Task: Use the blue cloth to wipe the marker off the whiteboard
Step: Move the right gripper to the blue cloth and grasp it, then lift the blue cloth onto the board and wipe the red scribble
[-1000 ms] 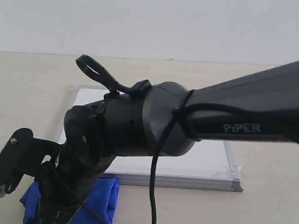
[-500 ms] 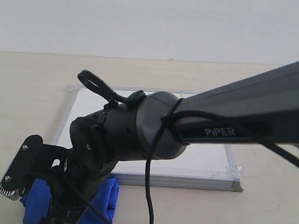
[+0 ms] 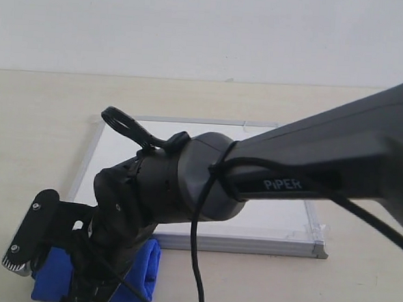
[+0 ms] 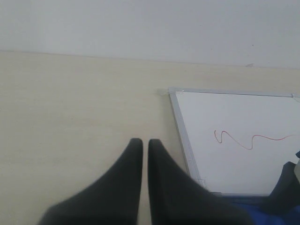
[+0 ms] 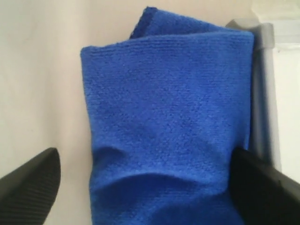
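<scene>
The blue cloth [image 5: 164, 117] lies folded on the table just off the whiteboard's near left corner; it also shows as the blue cloth [image 3: 143, 267]. My right gripper [image 5: 145, 187] hangs open right over it, one finger [image 5: 28, 183] over bare table and the other finger [image 5: 262, 187] at the cloth's edge by the board frame [image 5: 262, 70]. The whiteboard [image 4: 234, 117] carries the marker [image 4: 246, 140], a thin red wavy line. My left gripper [image 4: 145, 143] is shut over the table, left of the board. In the exterior view the arm hides the marker.
The right arm [image 3: 289, 177] stretches from the right across the whiteboard [image 3: 279, 217] down to the lower left. Its wrist camera sticks out to the left of the cloth. Beige table surrounds the board; a white wall rises behind.
The right arm has sunk lower toward the blue cloth, and its wrist camera has moved down and slightly right.
</scene>
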`<state>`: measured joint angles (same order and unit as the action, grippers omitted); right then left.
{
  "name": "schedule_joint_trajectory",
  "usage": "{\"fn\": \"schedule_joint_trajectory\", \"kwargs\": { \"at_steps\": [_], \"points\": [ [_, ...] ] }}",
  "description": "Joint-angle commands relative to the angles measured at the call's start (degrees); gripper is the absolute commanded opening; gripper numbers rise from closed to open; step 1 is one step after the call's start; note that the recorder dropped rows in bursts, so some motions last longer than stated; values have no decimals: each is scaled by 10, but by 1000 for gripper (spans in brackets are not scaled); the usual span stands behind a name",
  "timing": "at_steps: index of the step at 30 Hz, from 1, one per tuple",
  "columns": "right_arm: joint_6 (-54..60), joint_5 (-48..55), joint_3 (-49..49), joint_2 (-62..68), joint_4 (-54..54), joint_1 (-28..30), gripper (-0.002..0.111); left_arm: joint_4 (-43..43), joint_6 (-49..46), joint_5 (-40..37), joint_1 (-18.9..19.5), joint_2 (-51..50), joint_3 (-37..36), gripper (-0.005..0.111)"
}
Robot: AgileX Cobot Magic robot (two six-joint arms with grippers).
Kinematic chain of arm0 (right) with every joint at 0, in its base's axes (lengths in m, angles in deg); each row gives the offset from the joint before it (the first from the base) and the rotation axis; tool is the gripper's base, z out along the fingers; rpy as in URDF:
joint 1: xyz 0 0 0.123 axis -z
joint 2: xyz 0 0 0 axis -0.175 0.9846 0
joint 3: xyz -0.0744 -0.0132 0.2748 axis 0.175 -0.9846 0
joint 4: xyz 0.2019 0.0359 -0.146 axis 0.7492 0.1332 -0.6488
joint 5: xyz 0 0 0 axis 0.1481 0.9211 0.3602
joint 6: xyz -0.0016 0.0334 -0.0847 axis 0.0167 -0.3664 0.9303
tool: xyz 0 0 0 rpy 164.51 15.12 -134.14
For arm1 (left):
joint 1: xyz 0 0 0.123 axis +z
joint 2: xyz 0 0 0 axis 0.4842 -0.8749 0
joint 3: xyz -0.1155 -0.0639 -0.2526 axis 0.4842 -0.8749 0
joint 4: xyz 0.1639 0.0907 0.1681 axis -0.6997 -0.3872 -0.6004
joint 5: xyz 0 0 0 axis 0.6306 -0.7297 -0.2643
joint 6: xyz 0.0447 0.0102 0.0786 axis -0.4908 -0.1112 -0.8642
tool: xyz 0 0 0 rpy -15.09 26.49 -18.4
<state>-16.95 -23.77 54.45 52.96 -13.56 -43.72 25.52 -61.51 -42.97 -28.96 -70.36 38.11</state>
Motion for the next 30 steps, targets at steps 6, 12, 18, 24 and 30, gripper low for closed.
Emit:
{"fn": "schedule_joint_trajectory", "kwargs": {
  "at_steps": [6, 12, 18, 24, 30],
  "points": [
    [-5, 10, 1, 3, -15, 1, 43, 4, -4, 3, 0, 2, 2, 4],
    [-3, 56, 1, 13, -15, 1, 9, 4, -4, 3, 0, 2, 2, 4],
    [-5, 65, 2, -7, -16, 1, 0, 4, -4, 3, 0, 2, 2, 4],
    [-42, 36, 2, -96, -58, 3, 0, 4, -4, 3, 0, 2, 2, 4],
    [-222, 29, 2, -169, -219, 70, 0, 4, -4, 3, 0, 2, 2, 4]
  ]
}}
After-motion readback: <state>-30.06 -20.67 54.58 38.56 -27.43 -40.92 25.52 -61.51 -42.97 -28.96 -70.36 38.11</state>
